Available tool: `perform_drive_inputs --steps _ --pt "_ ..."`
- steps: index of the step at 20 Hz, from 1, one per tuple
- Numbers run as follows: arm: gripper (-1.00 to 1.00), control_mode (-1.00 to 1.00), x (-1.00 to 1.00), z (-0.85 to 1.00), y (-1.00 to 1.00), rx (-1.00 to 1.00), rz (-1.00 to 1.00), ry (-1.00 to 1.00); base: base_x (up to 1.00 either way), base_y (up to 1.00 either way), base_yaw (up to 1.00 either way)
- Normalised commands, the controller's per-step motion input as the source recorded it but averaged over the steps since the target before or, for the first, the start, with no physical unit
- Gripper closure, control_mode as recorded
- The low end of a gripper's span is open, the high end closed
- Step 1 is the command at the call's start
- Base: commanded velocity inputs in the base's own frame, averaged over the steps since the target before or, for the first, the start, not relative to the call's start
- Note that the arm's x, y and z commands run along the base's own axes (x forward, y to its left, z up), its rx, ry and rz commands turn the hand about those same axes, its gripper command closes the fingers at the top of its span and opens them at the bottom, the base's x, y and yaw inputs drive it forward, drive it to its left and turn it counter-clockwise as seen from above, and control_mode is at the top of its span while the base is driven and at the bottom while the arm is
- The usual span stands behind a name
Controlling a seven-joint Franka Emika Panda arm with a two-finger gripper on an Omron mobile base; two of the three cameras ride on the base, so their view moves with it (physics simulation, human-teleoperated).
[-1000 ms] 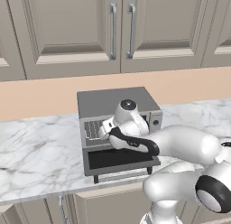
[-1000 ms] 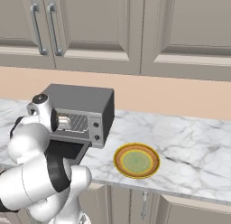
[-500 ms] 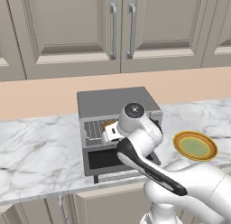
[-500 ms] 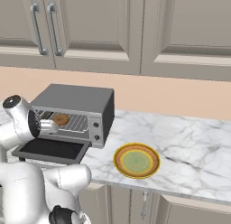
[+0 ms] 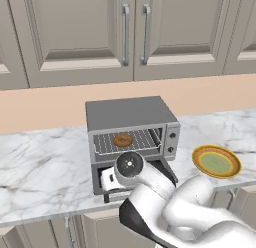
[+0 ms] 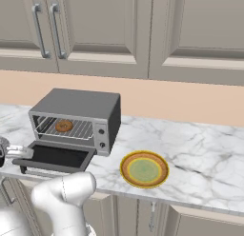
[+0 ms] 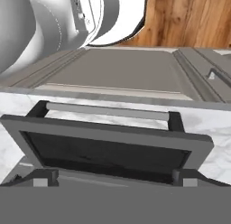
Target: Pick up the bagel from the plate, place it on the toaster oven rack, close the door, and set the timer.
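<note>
On the marble counter the grey toaster oven stood with its door dropped flat toward the front edge, leaving a narrow strip of bare stone before the drop-off. Left of the oven the counter ran open and wide. The bagel lay on the wire rack inside the cavity, near the middle of the bars. The white arm's hand hung low in front of the door, below and well apart from the bagel; its fingers were spread wide and held nothing. From the hand camera, the door's silver bar handle lay straight ahead across the door's outer edge. To the right of the oven, near the counter's front edge, sat the yellow plate, bare. Beige cabinet doors lined the wall above.
</note>
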Motion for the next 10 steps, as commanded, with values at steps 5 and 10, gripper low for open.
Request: perform_drive_inputs --steps 5,10 --pt "-1.0 -1.0 -0.09 0.17 0.73 -0.3 0.0 0.11 0.0 0.0 0.0" --pt "-1.0 -1.0 0.02 0.0 0.48 -0.33 0.0 0.19 0.0 0.0 0.0"
